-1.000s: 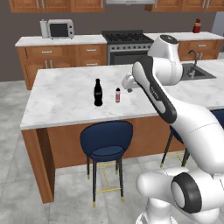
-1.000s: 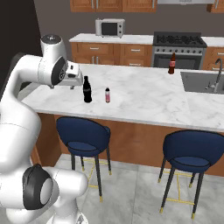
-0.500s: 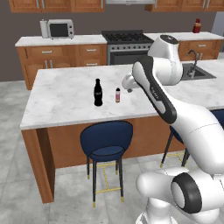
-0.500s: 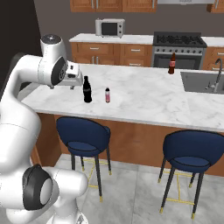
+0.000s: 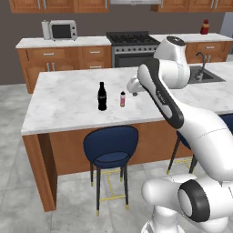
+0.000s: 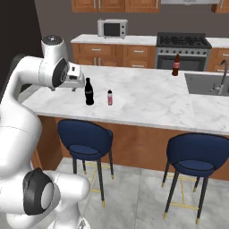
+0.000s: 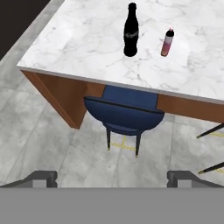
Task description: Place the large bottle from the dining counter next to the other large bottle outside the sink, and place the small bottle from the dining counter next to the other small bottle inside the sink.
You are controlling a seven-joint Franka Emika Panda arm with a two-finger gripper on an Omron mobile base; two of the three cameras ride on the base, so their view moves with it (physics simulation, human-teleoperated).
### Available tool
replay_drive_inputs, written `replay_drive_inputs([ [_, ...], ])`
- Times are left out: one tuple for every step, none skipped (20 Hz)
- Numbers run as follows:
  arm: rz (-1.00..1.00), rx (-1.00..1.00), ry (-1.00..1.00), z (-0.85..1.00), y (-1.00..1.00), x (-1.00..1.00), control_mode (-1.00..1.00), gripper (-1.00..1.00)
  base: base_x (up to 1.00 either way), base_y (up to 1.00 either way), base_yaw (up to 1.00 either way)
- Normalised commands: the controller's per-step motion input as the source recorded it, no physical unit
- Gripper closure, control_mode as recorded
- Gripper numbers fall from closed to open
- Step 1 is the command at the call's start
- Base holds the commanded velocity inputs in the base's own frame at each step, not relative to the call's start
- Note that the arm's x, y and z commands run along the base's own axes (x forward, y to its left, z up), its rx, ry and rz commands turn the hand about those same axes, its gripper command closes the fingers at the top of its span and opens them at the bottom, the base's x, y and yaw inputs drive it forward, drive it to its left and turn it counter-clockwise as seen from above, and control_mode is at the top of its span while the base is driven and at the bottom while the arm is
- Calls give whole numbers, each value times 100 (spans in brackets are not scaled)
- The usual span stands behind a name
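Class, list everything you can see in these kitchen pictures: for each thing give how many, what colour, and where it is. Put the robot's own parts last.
large bottle: one, black, upright on the dining counter.
small bottle: one, pink-red, upright beside the large bottle, apart from it.
other large bottle: one, dark red-brown, on the counter near the sink.
dining counter: one, white-grey marbled top, wooden base.
sink: one, dark grey, with a metal tap.
stools: two, dark blue, under the dining counter.
microwave: one, grey, on the back counter.
stove: one, dark, between the back cabinets.
gripper: one, dark tips, open, holding nothing, pointing down toward a stool.
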Motion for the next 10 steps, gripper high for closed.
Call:
replay_drive_inputs([
  [0, 0, 0, 0, 0, 0, 100, -100, 29, 1, 0],
  [0, 0, 0, 0, 0, 0, 100, -100, 31, 0, 0],
  [0, 0, 0, 0, 0, 0, 100, -100, 44, 0, 0],
  [0, 0, 0, 0, 0, 0, 100, -100, 61, 6, 0],
  [0, 0, 0, 0, 0, 0, 100, -100, 66, 7, 0],
  [0, 0, 0, 0, 0, 0, 100, -100, 64, 7, 0],
  [0, 0, 0, 0, 0, 0, 100, -100, 66, 6, 0],
  [0, 0, 0, 0, 0, 0, 100, -100, 66, 10, 0],
  [0, 0, 0, 0, 0, 0, 100, -100, 61, 18, -2],
  [0, 0, 0, 0, 0, 0, 100, -100, 56, 17, -2],
])
